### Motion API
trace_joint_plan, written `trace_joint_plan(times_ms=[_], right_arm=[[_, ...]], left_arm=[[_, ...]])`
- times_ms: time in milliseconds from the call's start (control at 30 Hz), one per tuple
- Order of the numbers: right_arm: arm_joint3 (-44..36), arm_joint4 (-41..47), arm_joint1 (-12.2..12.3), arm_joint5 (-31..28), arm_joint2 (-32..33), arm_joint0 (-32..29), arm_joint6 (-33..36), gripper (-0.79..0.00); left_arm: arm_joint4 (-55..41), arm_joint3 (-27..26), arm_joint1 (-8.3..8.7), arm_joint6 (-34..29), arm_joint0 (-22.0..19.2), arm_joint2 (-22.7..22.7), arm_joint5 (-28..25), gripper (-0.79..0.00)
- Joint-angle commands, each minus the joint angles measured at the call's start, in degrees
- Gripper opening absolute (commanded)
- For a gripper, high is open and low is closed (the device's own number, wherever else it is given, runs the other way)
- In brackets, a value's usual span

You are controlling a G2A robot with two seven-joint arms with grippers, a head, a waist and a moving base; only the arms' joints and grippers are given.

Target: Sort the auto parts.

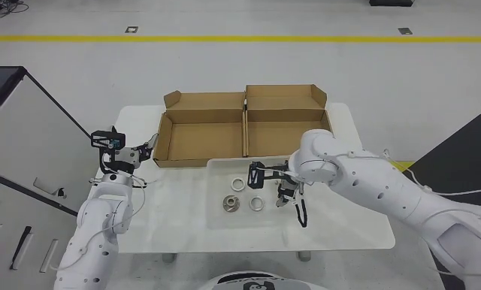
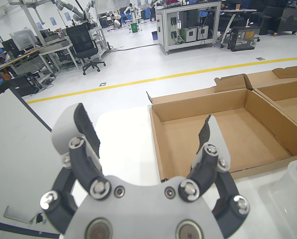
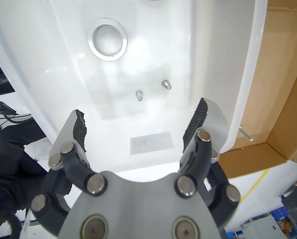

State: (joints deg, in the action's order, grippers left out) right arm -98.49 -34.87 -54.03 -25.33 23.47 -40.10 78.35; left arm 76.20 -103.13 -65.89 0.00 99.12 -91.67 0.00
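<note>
White worktop (image 1: 173,215) carries a clear tray (image 1: 218,164) at its middle. The right gripper (image 3: 141,115), jaws apart and empty, hangs toward the tray's right end near two bolts (image 3: 139,95); rings (image 3: 107,39) and a flanged hub (image 1: 229,204) lie farther left. The left gripper (image 2: 146,123), also spread, hovers at the worktop's left edge beside the cardboard boxes (image 1: 203,136) along the far edge.

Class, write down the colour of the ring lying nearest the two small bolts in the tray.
The ring is silver-grey, clearest in the right wrist view.
</note>
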Motion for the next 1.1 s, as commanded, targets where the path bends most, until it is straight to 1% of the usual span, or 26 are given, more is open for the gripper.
trace_joint_plan(times_ms=[0, 33, 67, 133, 200, 233, 300, 333, 500, 600, 667, 733, 967, 1067], right_arm=[[0.93, 0.22, -0.34, 0.02, -0.26, 0.19, 0.11, 0.0], [1.38, 0.39, -0.53, -0.01, -0.41, 0.26, 0.16, 0.0], [1.8, 0.48, -0.71, -0.06, -0.6, 0.33, 0.3, -0.074], [2.35, 0.67, -1.07, -0.15, -0.93, 0.45, 0.44, -0.095], [2.68, 0.8, -1.38, -0.11, -1.22, 0.51, 0.48, -0.197], [2.76, 0.73, -1.51, -0.08, -1.36, 0.51, 0.52, -0.182], [2.81, 0.6, -1.69, 0.08, -1.6, 0.46, 0.68, -0.228], [2.74, 0.59, -1.75, 0.18, -1.68, 0.44, 0.78, -0.212], [2.23, 0.33, -1.7, 1.17, -1.8, 0.28, 1.77, -0.237], [1.78, -0.08, -1.55, 2.06, -2.02, 0.15, 2.66, -0.283], [1.7, -0.18, -1.49, 2.31, -2.41, 0.07, 2.91, -0.329], [1.89, -0.08, -1.48, 2.28, -2.88, 0.1, 2.88, -0.397], [2.77, -0.12, -1.68, 2.77, -3.97, 0.66, 3.37, -0.449], [3.08, -0.08, -1.84, 2.85, -4.35, 0.68, 3.45, -0.456]], left_arm=[[0.0, 0.0, 0.0, 0.0, 0.0, 0.0, 0.0, 0.0], [0.0, 0.0, 0.0, 0.0, 0.0, 0.0, 0.0, 0.0], [0.0, 0.0, 0.0, 0.0, 0.0, 0.0, 0.0, 0.0], [0.0, 0.0, 0.0, 0.0, 0.0, 0.0, 0.0, 0.0], [0.0, 0.0, 0.0, 0.0, 0.0, 0.0, 0.0, 0.0], [0.0, 0.0, 0.0, 0.0, 0.0, 0.0, 0.0, 0.0], [0.0, 0.0, 0.0, 0.0, 0.0, 0.0, 0.0, 0.0], [0.0, 0.0, 0.0, 0.0, 0.0, 0.0, 0.0, 0.0], [0.0, 0.0, 0.0, 0.0, 0.0, 0.0, 0.0, 0.0], [0.0, 0.0, 0.0, 0.0, 0.0, 0.0, 0.0, 0.0], [0.0, 0.0, 0.0, 0.0, 0.0, 0.0, 0.0, 0.0], [0.0, 0.0, 0.0, 0.0, 0.0, 0.0, 0.0, 0.0], [0.0, 0.0, 0.0, 0.0, 0.0, 0.0, 0.0, 0.0], [0.0, 0.0, 0.0, 0.0, 0.0, 0.0, 0.0, 0.0]])
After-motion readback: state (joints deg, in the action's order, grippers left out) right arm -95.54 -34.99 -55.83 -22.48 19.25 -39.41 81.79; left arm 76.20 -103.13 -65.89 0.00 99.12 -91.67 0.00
